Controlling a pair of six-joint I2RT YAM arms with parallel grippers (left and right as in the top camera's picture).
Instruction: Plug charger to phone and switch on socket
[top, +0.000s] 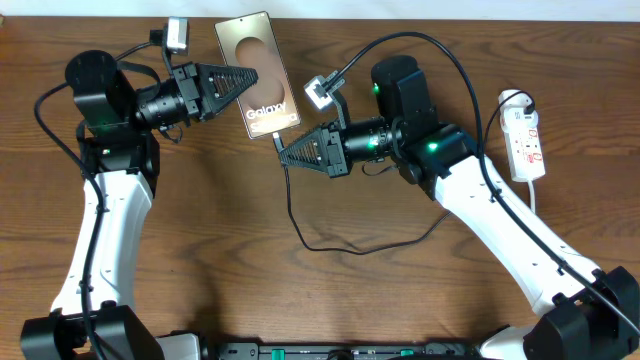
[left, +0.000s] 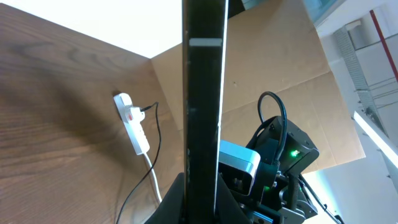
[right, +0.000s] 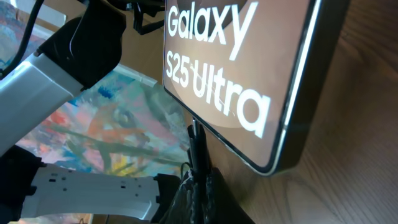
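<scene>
The phone (top: 260, 74) has a brown-bronze screen with white "Galaxy" text and is held off the table at the back. My left gripper (top: 248, 82) is shut on its left edge; in the left wrist view the phone (left: 204, 93) stands edge-on between the fingers (left: 202, 202). My right gripper (top: 283, 151) is shut on the charger plug (right: 196, 146), which sits at the phone's bottom edge (right: 249, 74). The thin black charger cable (top: 330, 245) loops over the table to the socket (top: 525, 140), a white power strip at the right, also in the left wrist view (left: 132, 124).
The wooden table (top: 250, 290) runs under both arms. The strip's white cord (top: 533, 195) trails toward the front right beside my right arm. Brown cardboard (left: 261, 62) stands at the table's right end.
</scene>
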